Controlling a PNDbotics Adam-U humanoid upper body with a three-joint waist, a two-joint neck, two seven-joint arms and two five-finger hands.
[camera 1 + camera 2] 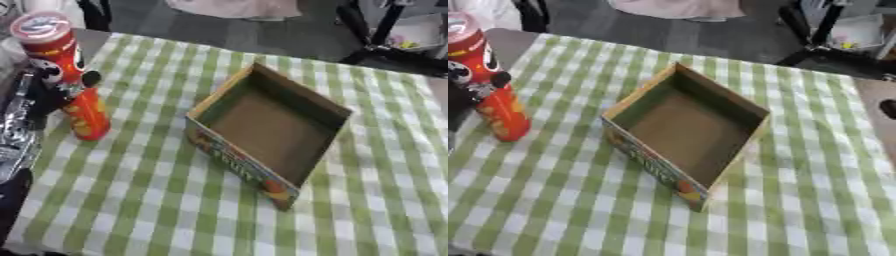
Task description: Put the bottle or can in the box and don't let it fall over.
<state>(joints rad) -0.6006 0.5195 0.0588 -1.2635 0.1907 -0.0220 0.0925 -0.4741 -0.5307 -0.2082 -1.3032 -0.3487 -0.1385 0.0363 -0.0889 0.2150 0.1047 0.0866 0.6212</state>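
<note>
Green-and-white checked cloth over the table (131, 200), nearest of all. Further in, an open cardboard box (271, 127) with printed sides, sitting at an angle mid-table, nothing inside. Far left, a tall red can (66, 75) with a pale lid, tilted and still resting on the cloth, well apart from the box. Left robot hand (39, 82) curled round the can's middle, dark fingers across the label; silver arm parts along the left edge. Right robot hand nowhere in either view. Task judged early: can grasped, not yet carried over, not yet set upright in the box. Beyond the table, dark floor, black stand legs at far right, pale fabric at the far edge.
</note>
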